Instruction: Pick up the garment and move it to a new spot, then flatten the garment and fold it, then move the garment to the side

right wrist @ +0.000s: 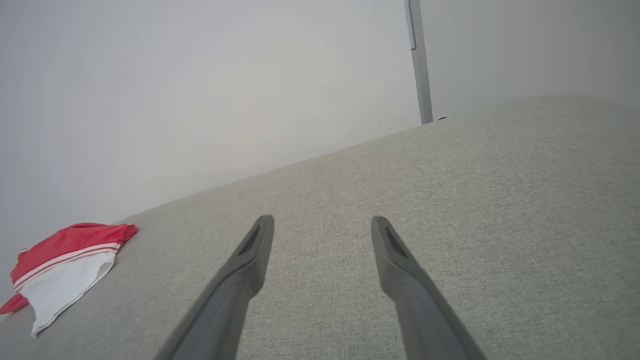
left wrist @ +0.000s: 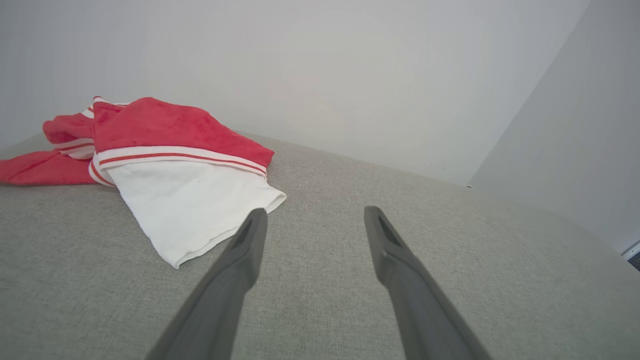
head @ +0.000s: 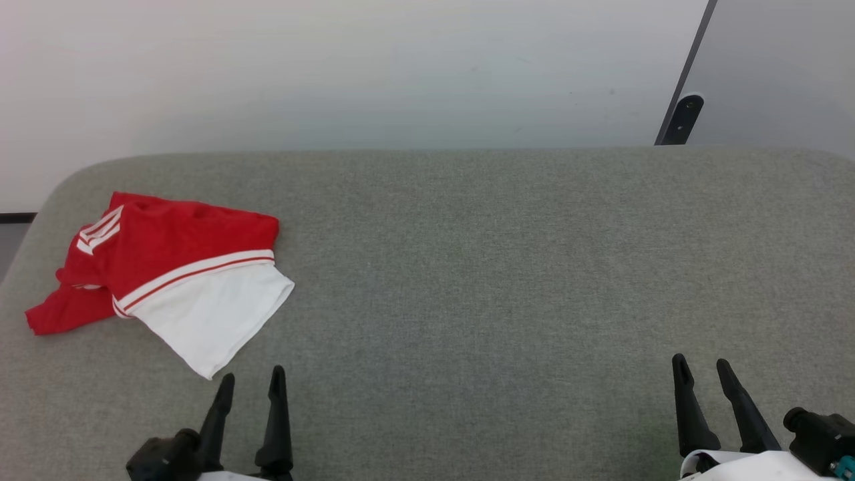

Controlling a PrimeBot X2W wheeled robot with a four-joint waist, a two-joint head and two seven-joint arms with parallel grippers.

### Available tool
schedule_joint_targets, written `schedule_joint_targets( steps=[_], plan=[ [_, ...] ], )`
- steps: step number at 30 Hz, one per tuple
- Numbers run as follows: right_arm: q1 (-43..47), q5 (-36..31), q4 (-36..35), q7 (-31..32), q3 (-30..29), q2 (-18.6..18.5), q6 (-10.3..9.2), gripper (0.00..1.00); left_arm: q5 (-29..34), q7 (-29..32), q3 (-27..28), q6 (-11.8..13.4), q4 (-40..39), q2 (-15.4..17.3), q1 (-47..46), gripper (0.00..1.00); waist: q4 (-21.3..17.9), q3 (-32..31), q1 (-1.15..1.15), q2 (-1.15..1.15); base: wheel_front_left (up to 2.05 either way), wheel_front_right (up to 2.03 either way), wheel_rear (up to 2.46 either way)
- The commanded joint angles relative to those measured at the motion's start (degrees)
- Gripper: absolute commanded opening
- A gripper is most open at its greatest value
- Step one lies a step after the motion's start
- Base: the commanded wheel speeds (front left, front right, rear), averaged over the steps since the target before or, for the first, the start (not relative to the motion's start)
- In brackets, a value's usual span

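On table (head: pixel 467 267), crumpled red-white garment (head: pixel 167 267)

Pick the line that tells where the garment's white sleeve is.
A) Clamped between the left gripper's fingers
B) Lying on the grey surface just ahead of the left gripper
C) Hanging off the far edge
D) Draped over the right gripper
B: the garment lies on the grey surface, its white sleeve spread just ahead of the left gripper, whose open fingers have nothing between them.
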Motion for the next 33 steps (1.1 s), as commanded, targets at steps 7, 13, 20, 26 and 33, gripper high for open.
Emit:
schedule_joint_targets(
  steps=[7,13,20,26,33],
  plan=[
    [0.87,-3.79,-0.94,-1.41,-0.59,0.27,0.04,1.0,4.71,-1.27,-0.3,0.41,-1.15,0.24,0.96,1.0,-0.21,0.06,0.0,0.0,0.0,0.0,0.0],
    [1.13,-6.05,-1.12,-2.26,-0.36,0.4,0.03,1.0,7.53,-1.89,-0.25,0.55,-1.66,0.24,1.56,1.0,-0.27,0.22,0.0,0.0,0.0,0.0,0.0],
    [2.03,-8.21,-1.18,-3.08,-0.74,0.49,0.03,1.0,8.96,-2.75,-0.14,0.59,-1.43,0.17,2.23,1.0,-0.03,0.05,0.0,0.0,0.0,0.0,0.0],
    [2.34,-9.51,-1.05,-3.79,-0.91,0.55,0.03,1.0,10.61,-3.34,0.07,0.39,-1.4,0.14,2.83,1.0,0.01,-0.05,0.0,0.0,0.0,0.0,0.0],
    [2.57,-10.51,-1.02,-4.48,-0.93,0.58,0.03,1.0,11.7,-4.06,0.08,0.28,-1.27,0.12,2.98,1.0,0.24,0.22,0.0,0.0,0.0,0.0,0.0]
  ],
)
